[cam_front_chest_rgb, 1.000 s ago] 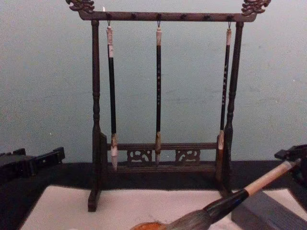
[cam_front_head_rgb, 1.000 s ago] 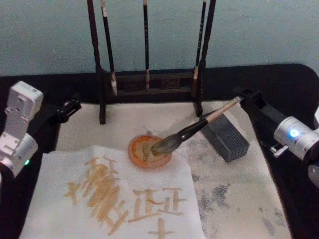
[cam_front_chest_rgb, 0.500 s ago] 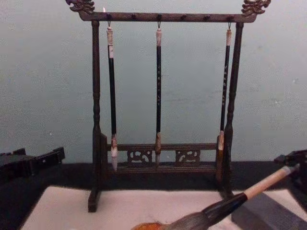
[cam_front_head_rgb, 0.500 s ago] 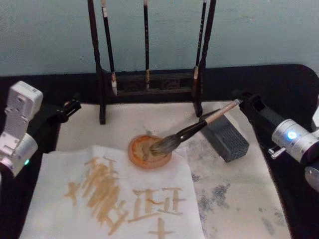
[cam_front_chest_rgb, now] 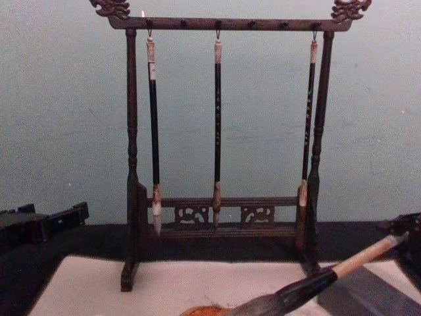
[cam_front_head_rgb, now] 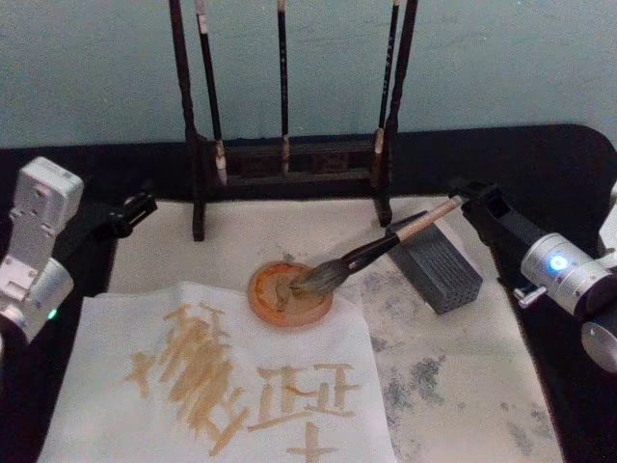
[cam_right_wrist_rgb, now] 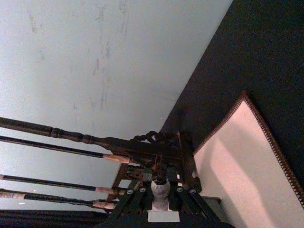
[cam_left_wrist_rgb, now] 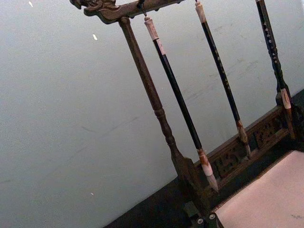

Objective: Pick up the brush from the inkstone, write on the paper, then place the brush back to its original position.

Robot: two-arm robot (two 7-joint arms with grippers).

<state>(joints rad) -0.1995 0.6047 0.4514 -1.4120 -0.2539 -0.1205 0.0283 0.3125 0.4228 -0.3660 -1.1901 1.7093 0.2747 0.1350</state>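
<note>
The brush (cam_front_head_rgb: 376, 251) slants down to the left, its beige handle over the top edge of the dark grey inkstone block (cam_front_head_rgb: 442, 265). Its bushy tuft lies in a round orange dish (cam_front_head_rgb: 275, 307). My right gripper (cam_front_head_rgb: 469, 200) is shut on the handle's far end, and the right wrist view shows that end between the fingers (cam_right_wrist_rgb: 160, 189). In the chest view the brush (cam_front_chest_rgb: 342, 268) crosses the lower right. The large cream paper (cam_front_head_rgb: 463, 376) covers the table. My left gripper (cam_front_head_rgb: 135, 208) is parked at the paper's far left corner, wide open.
A smaller white sheet (cam_front_head_rgb: 222, 381) with tan brush strokes lies over the paper's front left. A dark wooden rack (cam_front_chest_rgb: 220, 224) stands at the back with three slim hanging brushes (cam_front_chest_rgb: 217, 125). Black tabletop surrounds the paper.
The right gripper has sunk a little, bringing the handle down onto the grey block. The tuft has settled lower into the orange dish. The left arm is still.
</note>
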